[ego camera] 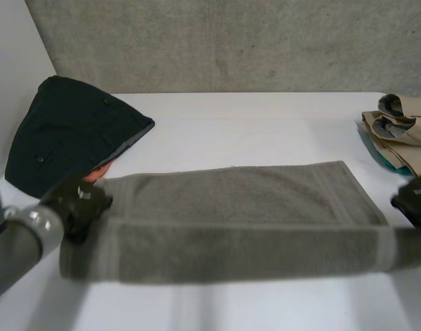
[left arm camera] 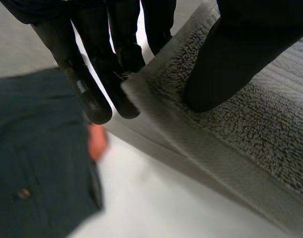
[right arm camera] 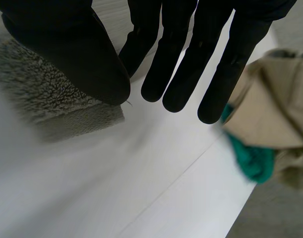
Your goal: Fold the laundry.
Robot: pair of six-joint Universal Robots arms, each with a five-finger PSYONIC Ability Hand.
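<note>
Grey terry towel (ego camera: 231,200) spread lengthwise across the middle of the white table (ego camera: 265,124), far half flat, near long edge raised off the surface and hanging as a band between both hands. Looks to be the first fold, lengthwise: near edge up, due to go over onto the far edge.

Left hand (ego camera: 79,200) at the near left corner: thumb pressed down on the pile, straight fingers (left arm camera: 94,99) under the hem, cloth pinched between. Right hand (ego camera: 417,196) at the near right corner: thumb lying on the corner's nap, fingers (right arm camera: 176,74) straight and spread past the hem. Seemingly a pinch against the nearest finger, judging by the lifted end in the head view, though contact under the thumb hidden.

Dark navy garment (ego camera: 65,131) heaped beyond the left hand, something orange (ego camera: 98,172) peeking from under its edge, just beside the towel's far left corner. Beige clothes (ego camera: 403,127) with a teal piece (right arm camera: 250,158) stacked near the towel's right end, apart from it.

Next, probably: carry both corners away from the robot in step, keep the band taut and level, lay the near hem on the far hem, release only once aligned. Calls for even travel on both sides, else a skewed fold. Worth watching: left corner landing close to the navy garment and the orange thing; right-hand hold looking shallow, liable to slip.
</note>
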